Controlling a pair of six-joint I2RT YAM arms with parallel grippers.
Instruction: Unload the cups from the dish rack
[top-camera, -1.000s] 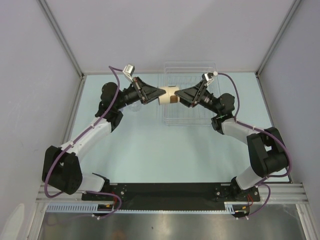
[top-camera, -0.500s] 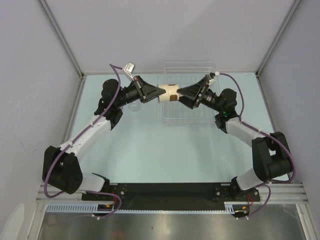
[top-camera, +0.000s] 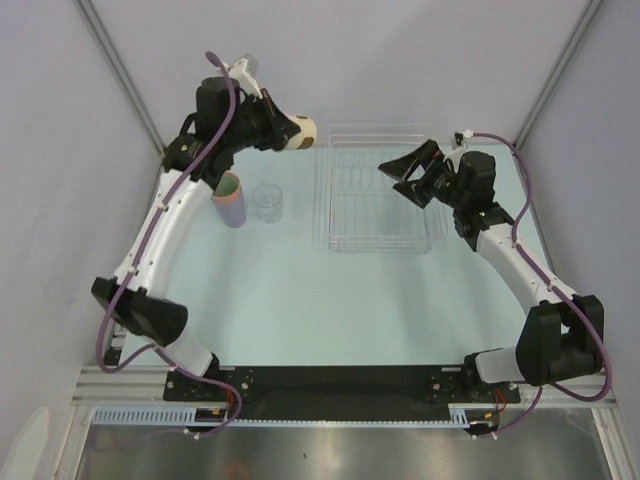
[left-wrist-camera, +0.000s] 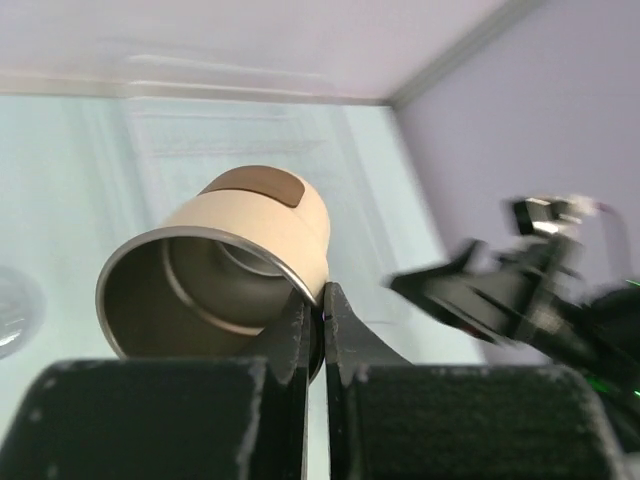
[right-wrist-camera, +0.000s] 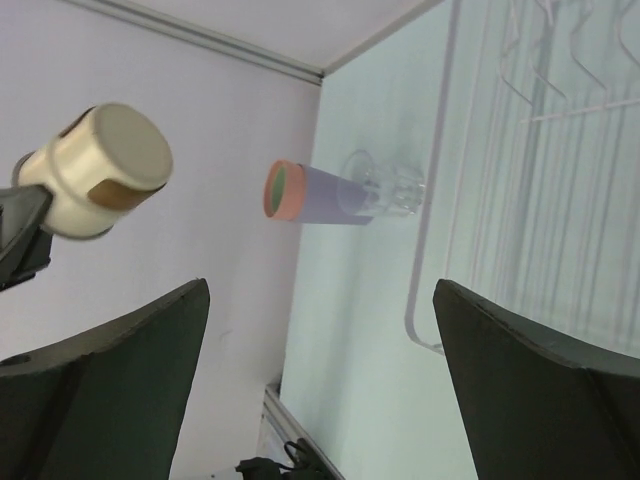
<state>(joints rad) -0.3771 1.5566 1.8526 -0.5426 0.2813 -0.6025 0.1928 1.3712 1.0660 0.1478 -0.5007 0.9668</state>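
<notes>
A beige cup (top-camera: 301, 130) with a brown patch hangs in the air at the far left, clear of the dish rack (top-camera: 383, 190). My left gripper (top-camera: 284, 133) is shut on its rim; in the left wrist view the fingers pinch the rim's edge of the cup (left-wrist-camera: 250, 250) at the gripper (left-wrist-camera: 322, 312). My right gripper (top-camera: 408, 174) stands wide open over the rack's right side and holds nothing. Its wrist view shows the open gripper (right-wrist-camera: 322, 290), the beige cup (right-wrist-camera: 100, 170) and the rack (right-wrist-camera: 540, 200). I see no cup inside the rack.
A stack of nested cups (top-camera: 231, 198), lilac outside with salmon and green rims showing (right-wrist-camera: 320, 193), stands left of the rack. A clear glass (top-camera: 268, 201) stands beside it (right-wrist-camera: 385, 187). Grey walls close in the table at the left, back and right.
The right gripper opened, let go of the beige cup and drew back to the right. The left arm swung up and to the far left with the cup in it.
</notes>
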